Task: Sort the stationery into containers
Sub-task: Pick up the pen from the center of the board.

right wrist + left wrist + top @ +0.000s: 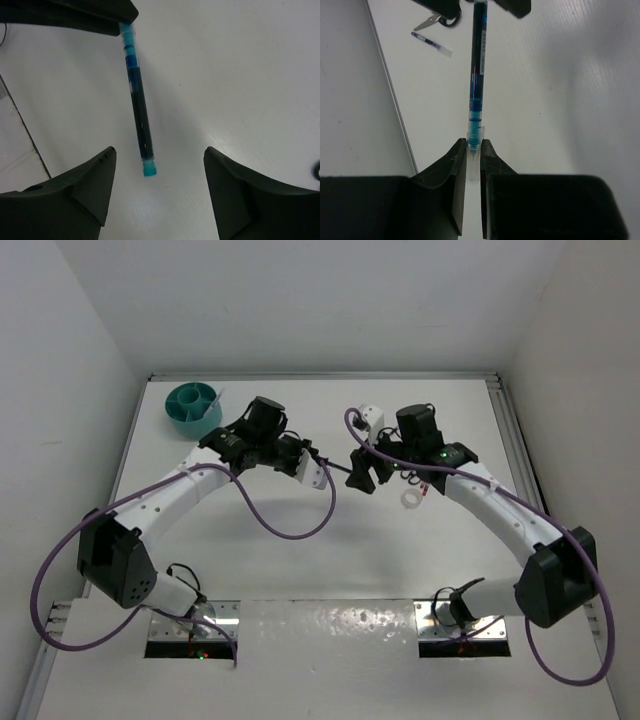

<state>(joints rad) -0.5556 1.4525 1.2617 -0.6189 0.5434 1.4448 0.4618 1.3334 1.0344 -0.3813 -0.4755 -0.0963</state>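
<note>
My left gripper (474,145) (316,462) is shut on the clear cap end of a blue pen (478,65), which it holds level above the table. The pen (335,466) points toward my right gripper (357,473). In the right wrist view the pen's teal end (149,169) hangs between the wide-open fingers of the right gripper (157,150), touching neither. The round teal organiser (193,407) stands at the far left of the table. A clear tape ring (411,499) lies under the right arm, with a red pen (426,490) beside it.
In the left wrist view another pen (431,43) and a scissors handle (438,21) lie on the table beyond the right gripper. White walls close in the table on the left, back and right.
</note>
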